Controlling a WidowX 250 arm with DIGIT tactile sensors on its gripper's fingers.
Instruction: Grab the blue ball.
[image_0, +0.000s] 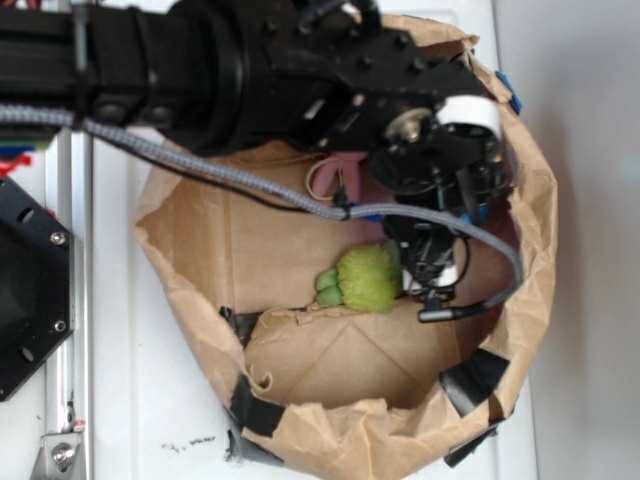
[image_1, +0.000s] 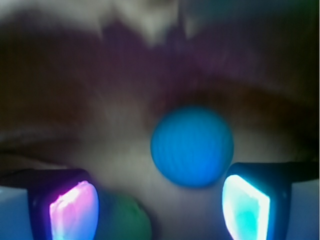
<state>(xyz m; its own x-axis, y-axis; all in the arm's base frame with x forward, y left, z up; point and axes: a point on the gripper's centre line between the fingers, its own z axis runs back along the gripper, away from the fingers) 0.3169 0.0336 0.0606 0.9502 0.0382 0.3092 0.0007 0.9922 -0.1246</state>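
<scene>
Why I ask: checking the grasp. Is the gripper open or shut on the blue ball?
Open. In the wrist view the gripper's two fingers stand wide apart, and the blue ball sits free just beyond them, nearer the right one.

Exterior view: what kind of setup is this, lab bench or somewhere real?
Likely a lab test rig, not a home. A brown paper bag, rolled down and taped, sits on a white surface as a bin holding a green plush toy. The wrist view shows the blue ball ahead of the open gripper.

Blue ball (image_1: 192, 146): one, small, round, matte teal-blue, image blurred. Lies on brown paper, centre-right of the wrist view. Hidden in the exterior view.
</scene>
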